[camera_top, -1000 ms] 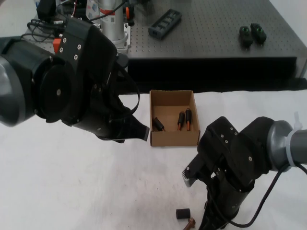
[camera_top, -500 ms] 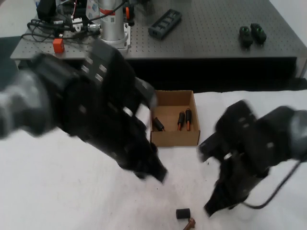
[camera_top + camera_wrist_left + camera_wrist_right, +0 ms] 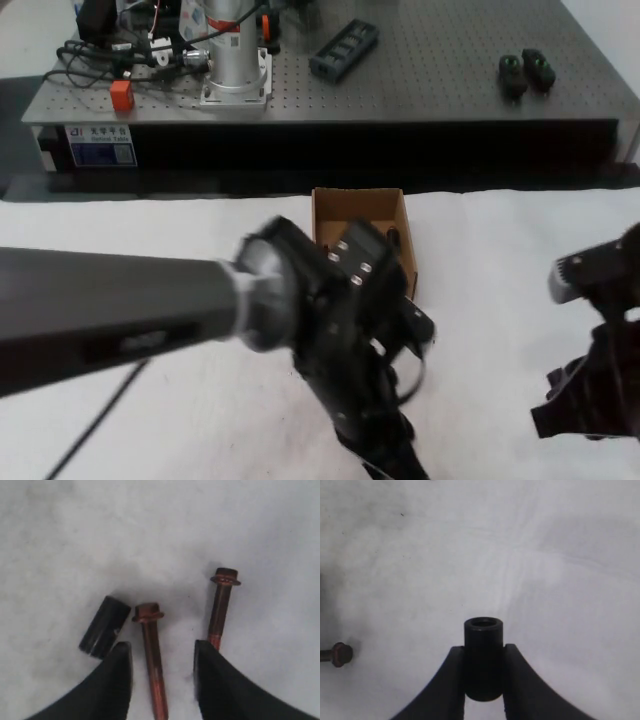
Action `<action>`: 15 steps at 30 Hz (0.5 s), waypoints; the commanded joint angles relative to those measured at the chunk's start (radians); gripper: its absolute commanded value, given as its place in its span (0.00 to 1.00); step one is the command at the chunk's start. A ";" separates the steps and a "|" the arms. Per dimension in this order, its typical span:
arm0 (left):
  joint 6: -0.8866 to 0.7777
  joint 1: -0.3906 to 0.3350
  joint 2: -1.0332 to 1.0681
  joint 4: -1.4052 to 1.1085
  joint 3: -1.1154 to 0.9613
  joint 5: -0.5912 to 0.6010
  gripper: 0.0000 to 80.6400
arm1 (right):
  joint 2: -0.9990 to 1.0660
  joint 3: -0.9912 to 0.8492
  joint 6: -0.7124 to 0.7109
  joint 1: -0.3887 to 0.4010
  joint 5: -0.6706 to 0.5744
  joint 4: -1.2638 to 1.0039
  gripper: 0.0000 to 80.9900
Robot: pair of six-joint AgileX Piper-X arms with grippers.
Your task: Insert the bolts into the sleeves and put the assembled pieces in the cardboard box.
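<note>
In the left wrist view my left gripper [image 3: 162, 650] is open just above the white cloth. A copper bolt [image 3: 151, 645] lies between its fingers. A second copper bolt [image 3: 222, 605] lies just outside one finger, and a black sleeve [image 3: 104, 626] just outside the other. My right gripper [image 3: 484, 651] is shut on another black sleeve [image 3: 483, 630], held upright with its bore showing. A bolt head [image 3: 338, 654] lies on the cloth off to its side. In the high view the left arm [image 3: 340, 320] reaches to the front middle and hides part of the cardboard box [image 3: 350, 195]. The right arm [image 3: 600, 395] is at the right edge.
A dark perforated bench [image 3: 440, 70] runs along the back with cables, a grey tray [image 3: 343, 47] and two black parts [image 3: 526, 70]. White cloth [image 3: 150, 420] covers the front work area, with free room on the left.
The left arm swung from the left down to the front middle, over the spot where a sleeve and a bolt lay. The right arm pulled away to the right edge.
</note>
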 commanded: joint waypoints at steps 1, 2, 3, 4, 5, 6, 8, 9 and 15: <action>0.026 -0.016 0.023 0.003 -0.031 -0.059 0.36 | -0.118 0.005 0.006 -0.009 -0.022 0.018 0.05; 0.032 -0.019 0.037 0.003 -0.040 -0.089 0.36 | -0.137 0.005 0.006 -0.009 -0.021 0.018 0.05; 0.032 -0.020 0.047 0.006 -0.048 -0.096 0.36 | -0.153 0.005 0.006 -0.009 -0.021 0.018 0.05; 0.032 -0.020 0.057 0.013 -0.057 -0.095 0.36 | -0.168 0.005 0.006 -0.009 -0.021 0.018 0.05; 0.032 -0.020 0.066 0.025 -0.064 -0.095 0.36 | -0.177 0.005 0.006 -0.009 -0.021 0.022 0.05; 0.032 -0.020 0.071 0.035 -0.069 -0.097 0.36 | -0.186 0.005 0.006 -0.009 -0.021 0.025 0.05; 0.032 -0.020 0.080 0.042 -0.069 -0.101 0.36 | -0.196 0.005 0.006 -0.009 -0.021 0.034 0.05; 0.032 -0.020 0.084 0.048 -0.069 -0.101 0.36 | -0.198 0.005 0.006 -0.009 -0.021 0.038 0.05; 0.032 -0.020 0.094 0.060 -0.069 -0.101 0.36 | -0.198 0.005 0.006 -0.009 -0.021 0.045 0.05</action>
